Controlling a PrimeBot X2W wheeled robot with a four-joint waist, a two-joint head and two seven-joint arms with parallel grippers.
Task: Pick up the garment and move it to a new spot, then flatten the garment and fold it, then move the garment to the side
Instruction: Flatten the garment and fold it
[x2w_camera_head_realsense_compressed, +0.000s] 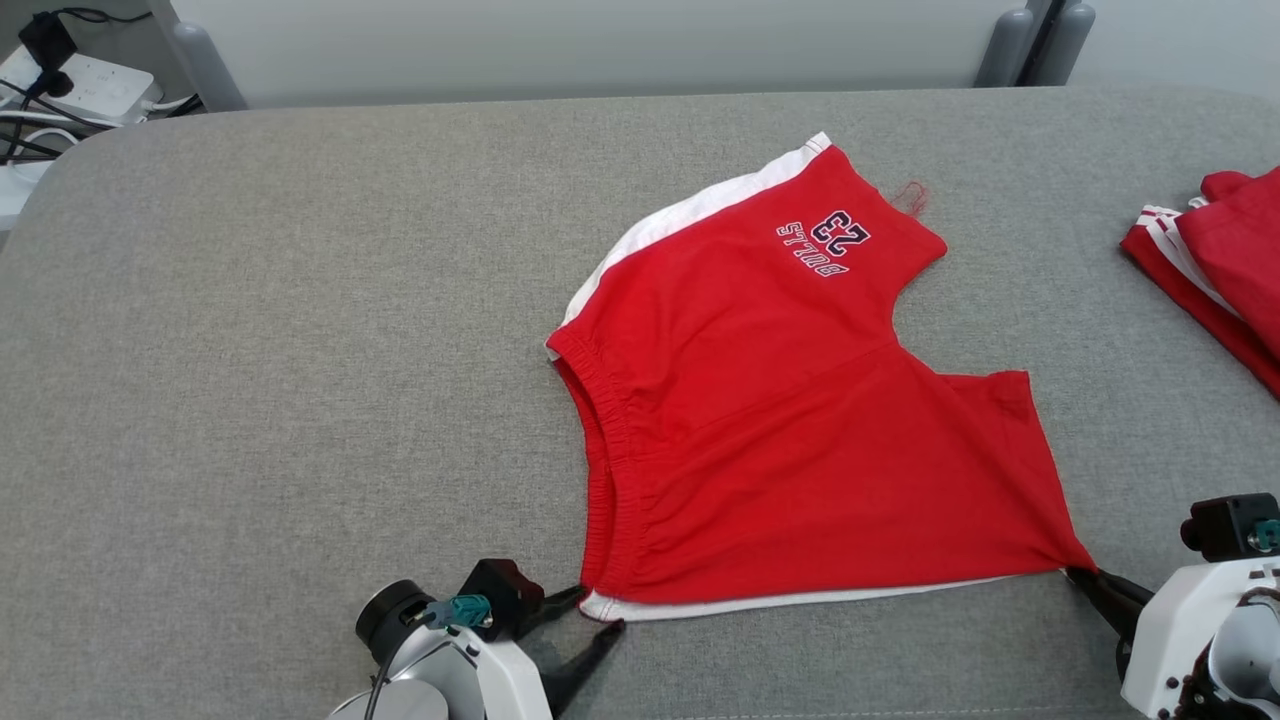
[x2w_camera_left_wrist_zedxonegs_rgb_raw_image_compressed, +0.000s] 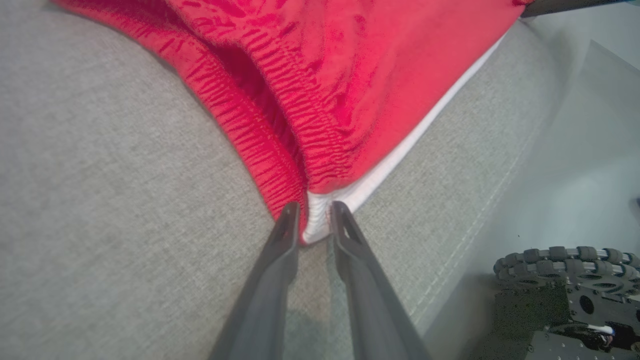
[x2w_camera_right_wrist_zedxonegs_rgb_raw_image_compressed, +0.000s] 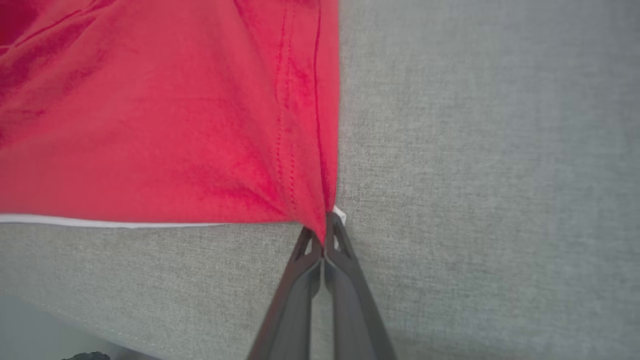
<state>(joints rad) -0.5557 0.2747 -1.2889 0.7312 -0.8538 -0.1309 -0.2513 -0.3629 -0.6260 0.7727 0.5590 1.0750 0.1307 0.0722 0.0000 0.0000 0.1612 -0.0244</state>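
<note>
One garment (x2w_camera_head_realsense_compressed: 780, 430) flat; right gripper (x2w_camera_right_wrist_zedxonegs_rgb_raw_image_compressed: 325, 235) pinches its hem corner; left gripper (x2w_camera_left_wrist_zedxonegs_rgb_raw_image_compressed: 313, 214) narrowly parted at waistband.

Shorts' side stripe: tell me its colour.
White stripe on red shorts; head view shows it best.

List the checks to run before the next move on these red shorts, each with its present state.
1. Right gripper holds the shorts by the hem corner, fingers shut on it: ok.
2. Left gripper grips the waistband corner: not ok; its fingers stand parted, with the white corner between them.
3. Shorts lie spread flat on the table: ok, though the waistband gapes a little.
4. Second red garment at the table's right lies apart from the shorts: ok.
5. Room left toward the table's near edge: cannot tell.
</note>
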